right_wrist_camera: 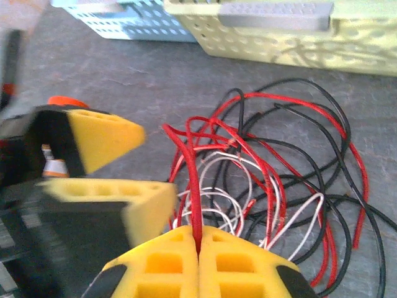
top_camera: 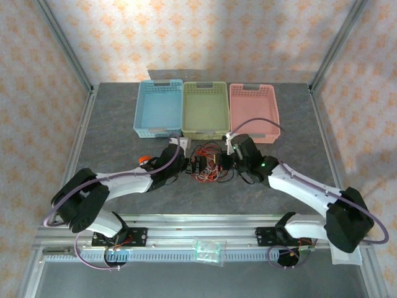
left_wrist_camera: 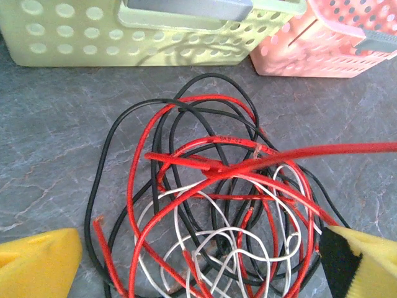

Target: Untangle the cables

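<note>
Tangle of cables [top_camera: 209,164], black, red and whitish, at centre of the top view on the grey table [top_camera: 124,143], just below the green basket [top_camera: 206,110]. Left gripper [left_wrist_camera: 200,256] spread wide, yellow pads [left_wrist_camera: 37,264] in the 2 lower corners of the left wrist view, flanking the pile. Right gripper [right_wrist_camera: 198,239] pressed together at bottom centre of its view, pinching 1 red cable [right_wrist_camera: 191,167].

The black cable [left_wrist_camera: 211,75], the red cable [left_wrist_camera: 347,149] and the white cable [left_wrist_camera: 178,233] are plain colours. The blue basket [top_camera: 140,112], green basket [top_camera: 205,133] and pink basket [top_camera: 254,90] have rows of little holes. The table [top_camera: 111,143] is grey with pale streaks. The wall [top_camera: 205,37] is cream with orange flower shapes. The left gripper [left_wrist_camera: 198,267] and right gripper [right_wrist_camera: 200,239] are yellow and black.
</note>
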